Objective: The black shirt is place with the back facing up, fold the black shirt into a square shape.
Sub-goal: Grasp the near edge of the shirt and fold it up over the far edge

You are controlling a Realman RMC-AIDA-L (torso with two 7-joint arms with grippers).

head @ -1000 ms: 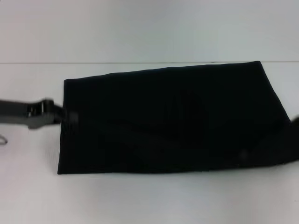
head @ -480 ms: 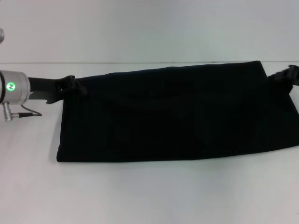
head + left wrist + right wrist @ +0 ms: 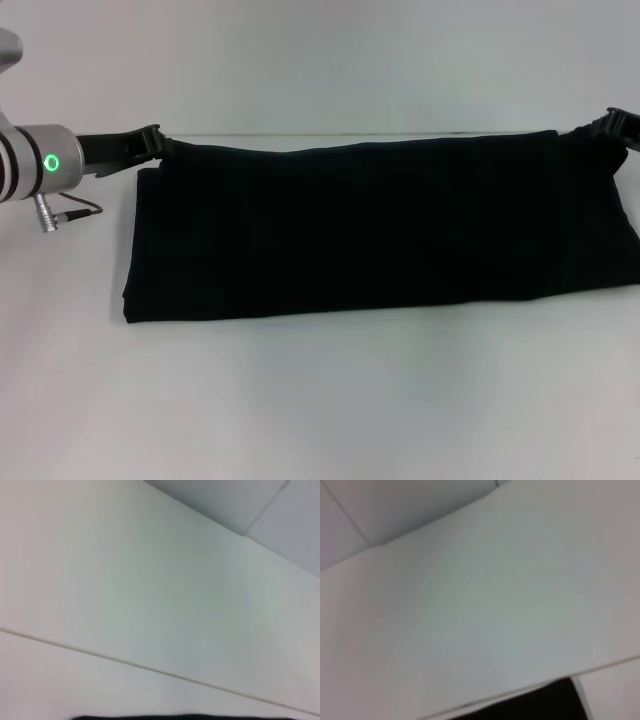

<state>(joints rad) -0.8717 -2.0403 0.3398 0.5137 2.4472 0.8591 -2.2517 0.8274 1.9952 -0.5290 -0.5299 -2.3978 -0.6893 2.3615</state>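
Black shirt (image 3: 380, 230) spread flat on white worktop (image 3: 320, 400) as a wide, shallow band, long axis running left to right across the head view, near edge straight, far edge along the back line of the worktop. Already narrowed front to back; still far from square, so the outstanding fold judged to be across the long axis, one end brought over the other.

Left gripper (image 3: 150, 143) at the far left corner of the shirt, right gripper (image 3: 612, 126) at the far right corner, one at each end of the long axis, both touching or overlapping the cloth edge. Jaws dark against dark fabric, but closed on the cloth. Neither arm nearer than the other; each corner served by its own side.

Both wrist views mostly bare worktop and wall, only a dark sliver of shirt at one edge of each.
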